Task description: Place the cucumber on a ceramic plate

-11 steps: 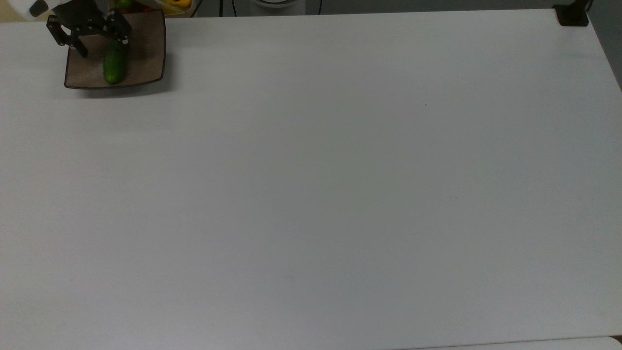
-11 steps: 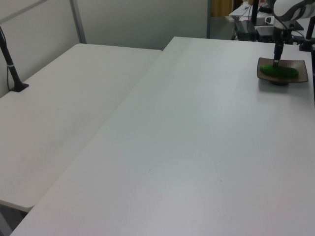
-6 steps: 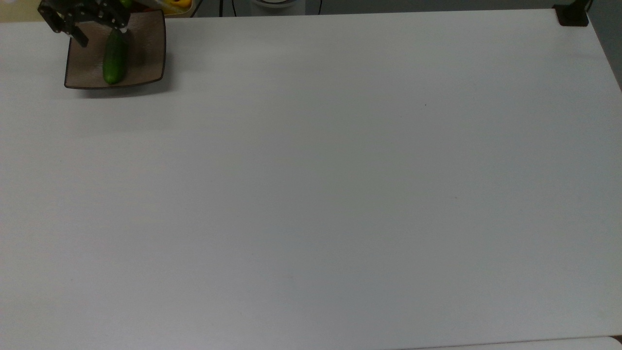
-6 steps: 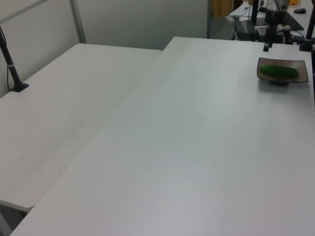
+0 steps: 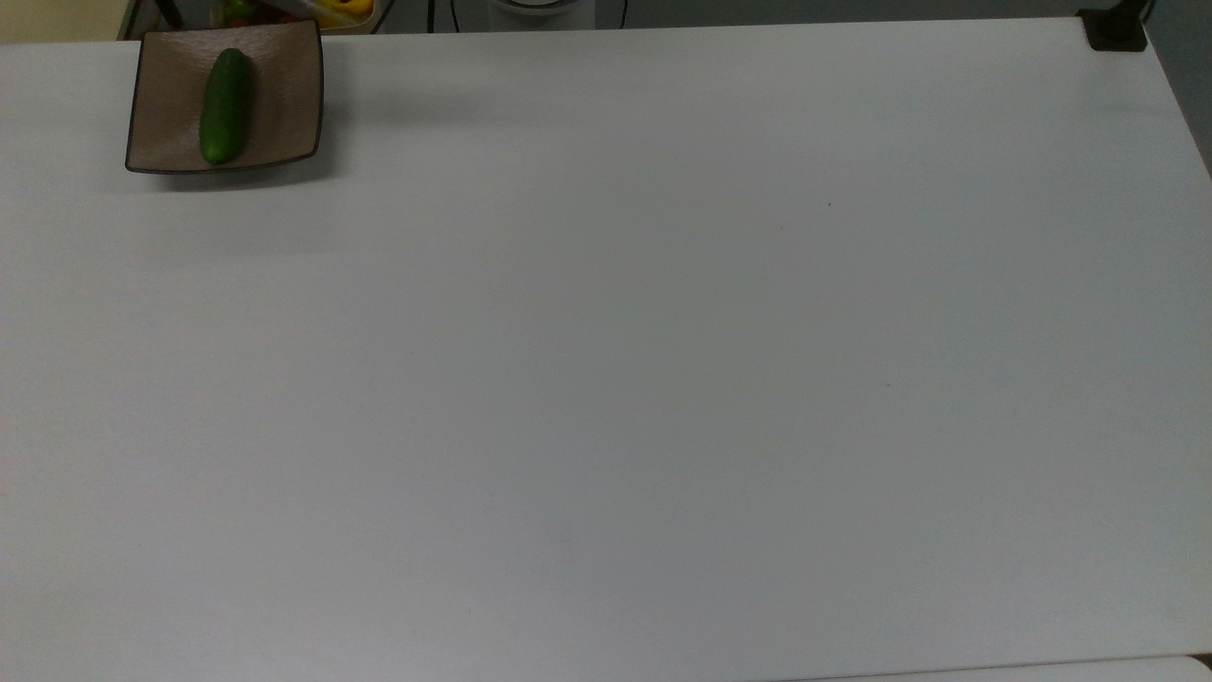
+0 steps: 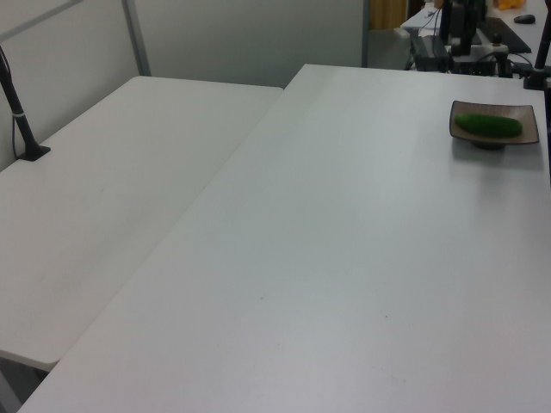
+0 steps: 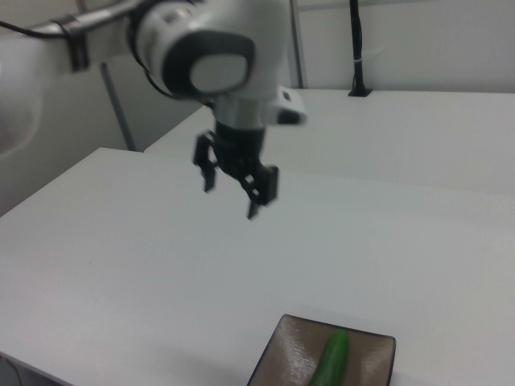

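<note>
Your cucumber (image 5: 226, 105) lies on the ceramic plate (image 5: 284, 95) at the top view's far left bench (image 5: 663, 379) corner. Your end effector (image 7: 232, 186) hangs above, fingers spread, empty.

Overhead, two oblique views; shared table (image 5: 663, 379)

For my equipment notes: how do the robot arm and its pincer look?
The arm is glossy white with rounded joints, a light grey oval cap and a dark band. A black cable runs along it. The pincer is black, with two jointed fingers.
</note>
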{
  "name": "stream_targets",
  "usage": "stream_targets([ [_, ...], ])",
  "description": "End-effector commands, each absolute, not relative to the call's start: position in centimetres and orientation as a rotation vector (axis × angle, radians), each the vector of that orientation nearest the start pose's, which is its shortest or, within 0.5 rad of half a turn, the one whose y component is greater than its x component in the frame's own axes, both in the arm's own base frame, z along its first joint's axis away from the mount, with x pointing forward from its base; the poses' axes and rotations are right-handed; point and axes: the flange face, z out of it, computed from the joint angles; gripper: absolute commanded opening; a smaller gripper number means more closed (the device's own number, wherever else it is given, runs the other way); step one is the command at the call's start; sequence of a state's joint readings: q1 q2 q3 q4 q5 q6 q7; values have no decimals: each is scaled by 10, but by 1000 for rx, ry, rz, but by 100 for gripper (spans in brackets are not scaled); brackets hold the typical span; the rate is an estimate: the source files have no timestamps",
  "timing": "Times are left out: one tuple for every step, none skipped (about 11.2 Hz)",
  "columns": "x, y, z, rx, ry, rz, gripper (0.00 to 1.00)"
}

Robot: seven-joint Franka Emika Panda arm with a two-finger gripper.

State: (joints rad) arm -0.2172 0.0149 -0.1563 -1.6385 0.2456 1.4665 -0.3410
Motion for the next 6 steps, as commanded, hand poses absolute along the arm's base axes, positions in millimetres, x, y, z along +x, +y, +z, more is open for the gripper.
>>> stream_targets([
  [510,-106,626,-2869,90,120,100],
  [519,-71,627,-2906,87,119,100],
  [527,-48,628,-3008,92,81,100],
  [533,-26,626,-3085,67,59,100],
  [541,-11,622,-3117,56,-7,100],
  [547,1,619,-3132,84,-78,100],
])
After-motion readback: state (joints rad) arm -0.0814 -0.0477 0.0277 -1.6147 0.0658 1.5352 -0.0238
